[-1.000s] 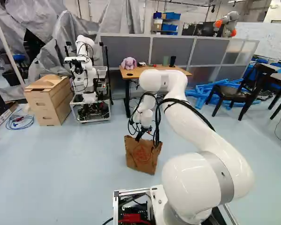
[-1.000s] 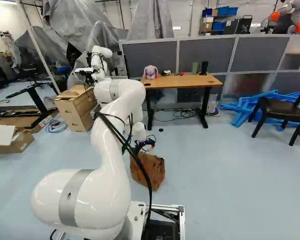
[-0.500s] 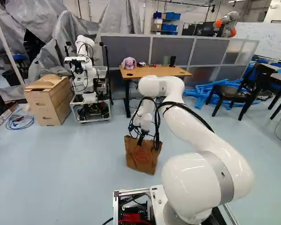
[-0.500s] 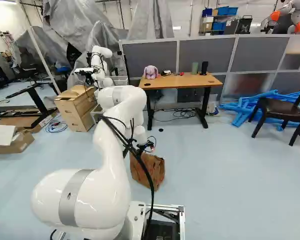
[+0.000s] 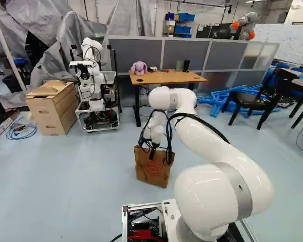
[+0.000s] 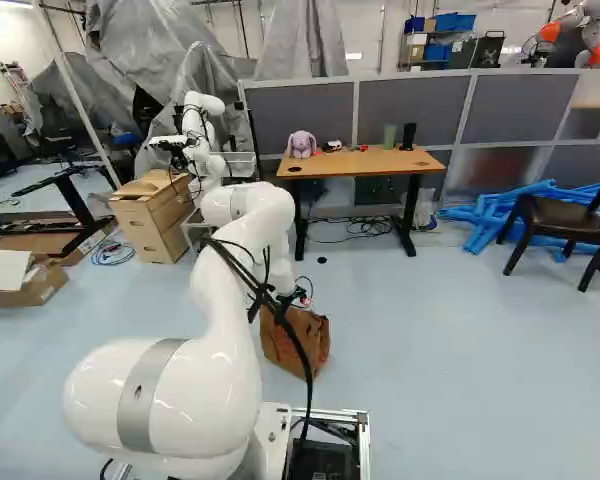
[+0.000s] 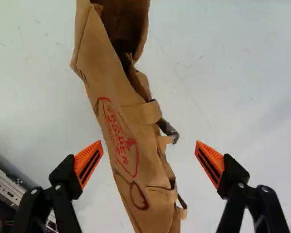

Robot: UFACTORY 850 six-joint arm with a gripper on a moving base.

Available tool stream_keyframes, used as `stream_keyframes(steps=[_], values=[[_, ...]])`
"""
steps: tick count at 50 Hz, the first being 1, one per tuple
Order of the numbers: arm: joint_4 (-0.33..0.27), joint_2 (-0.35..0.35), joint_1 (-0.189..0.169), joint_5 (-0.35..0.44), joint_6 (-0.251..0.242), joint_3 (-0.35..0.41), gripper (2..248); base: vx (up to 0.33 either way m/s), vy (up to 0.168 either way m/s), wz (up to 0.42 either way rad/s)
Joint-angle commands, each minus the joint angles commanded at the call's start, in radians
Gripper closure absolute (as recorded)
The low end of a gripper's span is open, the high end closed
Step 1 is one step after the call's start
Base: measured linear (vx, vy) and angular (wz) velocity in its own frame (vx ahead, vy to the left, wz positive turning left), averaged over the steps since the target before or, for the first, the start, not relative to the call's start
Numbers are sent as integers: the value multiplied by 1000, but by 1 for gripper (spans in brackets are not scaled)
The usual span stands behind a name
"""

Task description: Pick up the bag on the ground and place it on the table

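Lining up on the bag for a grasp looks like the step in hand.

Wrist view: gripper [image 7: 149, 148] wide open, holding nothing. Orange pads [image 7: 88, 164] stand well apart, the bag [image 7: 128, 141] running aslant between them. Printed face is close to one pad, with a bigger gap on the folded-flap side; no contact seen, though depth is hard to call. Bag mouth gapes ahead of the fingers. To do it well: shift a little to even up the gaps, turn slightly to square with the bag, then go down straight so the pads straddle both walls. Coming down off-centre could push the bag over or crumple the near wall. Close fully; paper-like walls will probably fold flat.

Left base view: bag upright on the floor [image 5: 91, 186], gripper at its upper edge. Table [image 5: 166, 77] is well beyond, plush toy [image 5: 139, 68] at one end.

Right base view: arm [image 6: 215, 300] and cables partly hide the gripper; can't judge contact here. Bag is on the floor, well short of the table. After closing, lift a bit to check the hold, then raise the bag's bottom above tabletop height before travelling.
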Motion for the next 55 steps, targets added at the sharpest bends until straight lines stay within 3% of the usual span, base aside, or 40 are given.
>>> stream_keyframes(steps=[40,41,45,46,50,51,55], values=[[0,-144,0,0,0,-139,7,0,0,0],[0,-145,0,0,0,-140,42,0,0,0],[0,-147,0,0,0,-142,42,0,0,0],[0,-148,0,0,0,-143,80,0,0,0],[0,-148,0,0,0,-143,80,0,0,0],[0,-149,0,0,0,-144,119,0,0,0],[0,-149,0,0,0,-144,119,0,0,0]])
